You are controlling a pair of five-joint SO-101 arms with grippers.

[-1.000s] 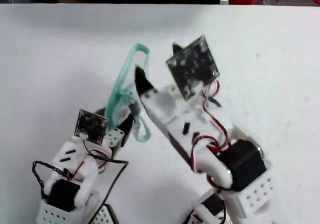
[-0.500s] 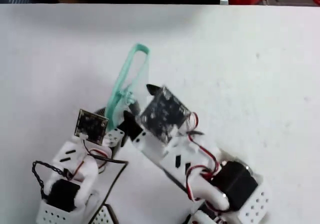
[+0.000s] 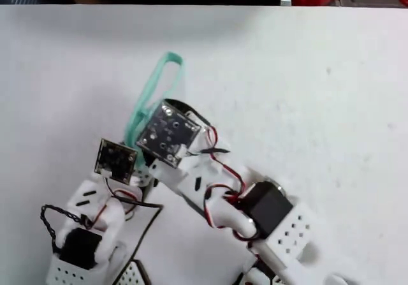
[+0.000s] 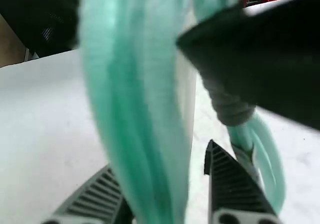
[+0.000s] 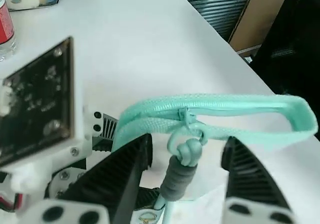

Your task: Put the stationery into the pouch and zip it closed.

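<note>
A see-through pouch with teal trim (image 3: 153, 84) stands on its edge near the table's middle. My left gripper (image 4: 159, 156) is shut on its near end, with the teal zipper band (image 4: 135, 108) between the ribbed fingers. My right gripper (image 5: 189, 141) hangs open over the same end, one finger on each side of the zipper pull (image 5: 186, 151) and its grey cord knot (image 5: 175, 181). The zipper line (image 5: 225, 108) runs away from the pull. In the high view the right wrist board (image 3: 169, 134) covers both grippers. No loose stationery is visible.
The left arm's camera board (image 5: 35, 103) sits close beside my right fingers. One black right finger (image 4: 260, 48) crosses just in front of the left wrist camera. A bottle (image 5: 5, 28) stands far off on the white table (image 3: 306, 74).
The right arm swung left and down from beside the pouch to over its near end by the left gripper. The pouch's top leaned slightly left. The left arm stayed put.
</note>
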